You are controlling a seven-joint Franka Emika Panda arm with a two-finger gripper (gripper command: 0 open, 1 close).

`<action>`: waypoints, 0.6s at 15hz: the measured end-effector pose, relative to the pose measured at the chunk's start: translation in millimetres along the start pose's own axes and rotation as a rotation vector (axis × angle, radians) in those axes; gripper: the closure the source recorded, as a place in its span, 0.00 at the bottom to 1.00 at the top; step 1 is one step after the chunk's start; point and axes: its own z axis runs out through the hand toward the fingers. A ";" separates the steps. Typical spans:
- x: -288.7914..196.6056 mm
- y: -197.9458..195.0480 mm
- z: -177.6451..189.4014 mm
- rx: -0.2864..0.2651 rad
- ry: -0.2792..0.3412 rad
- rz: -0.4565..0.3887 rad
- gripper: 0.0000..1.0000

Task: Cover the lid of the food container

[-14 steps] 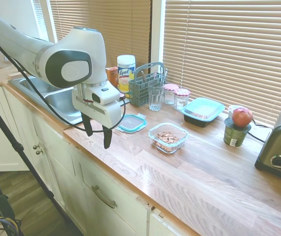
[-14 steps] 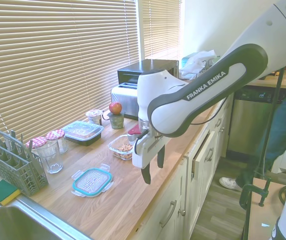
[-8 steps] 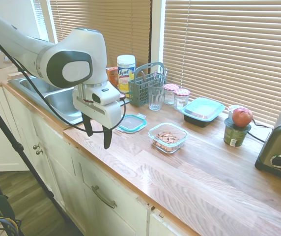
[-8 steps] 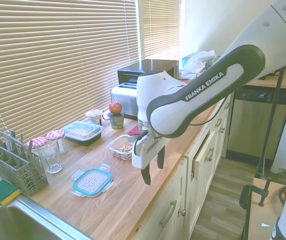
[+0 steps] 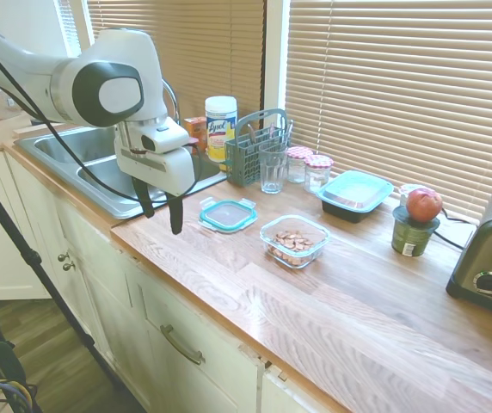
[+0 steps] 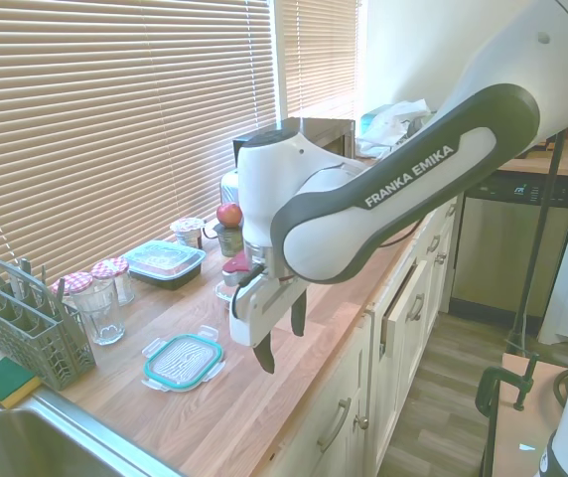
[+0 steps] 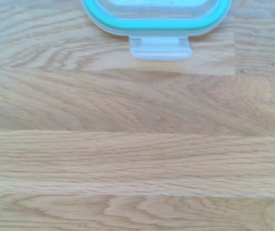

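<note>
Hanging above the front edge of the wooden surface (image 5: 255,292), the jaws (image 5: 159,206) stand apart with nothing between them, their 2 dark fingers (image 5: 175,215) pointing down. In the second exterior view the jaws (image 6: 279,338) sit over the front part of the surface (image 6: 214,407), just beside the lid and clear of it.

The lid (image 5: 228,213) lies flat on the surface, near the front edge and close to the sink (image 5: 100,168) end, its teal rim and snap tabs showing. In the wrist view only 1 rounded end of the lid (image 7: 156,17) shows, with 1 pale tab lying on the wood grain.

The food container (image 5: 294,240) stands open just beside the lid, toward the toaster (image 5: 491,258) end, with brown nuts inside. The 2 are apart, not touching.

Along the back edge stand a grey cutlery basket (image 5: 253,155), a drinking glass (image 5: 273,168), 2 small jars with checked lids (image 5: 308,168), and a black tray with a teal lid (image 5: 355,194). A red apple (image 5: 424,205) rests on a green tin (image 5: 413,237) further along.
</note>
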 end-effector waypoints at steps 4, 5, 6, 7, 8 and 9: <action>-21.7 -39.1 -17.3 -0.021 0.043 -0.008 0.00; -25.7 -48.4 -19.7 -0.025 0.052 -0.008 0.00; -29.2 -57.7 -21.1 -0.031 0.060 -0.005 0.00; -31.6 -67.4 -22.6 -0.039 0.070 -0.001 0.00; -32.7 -77.9 -23.5 -0.044 0.081 0.004 0.00; -33.2 -88.2 -23.0 -0.049 0.089 0.008 0.00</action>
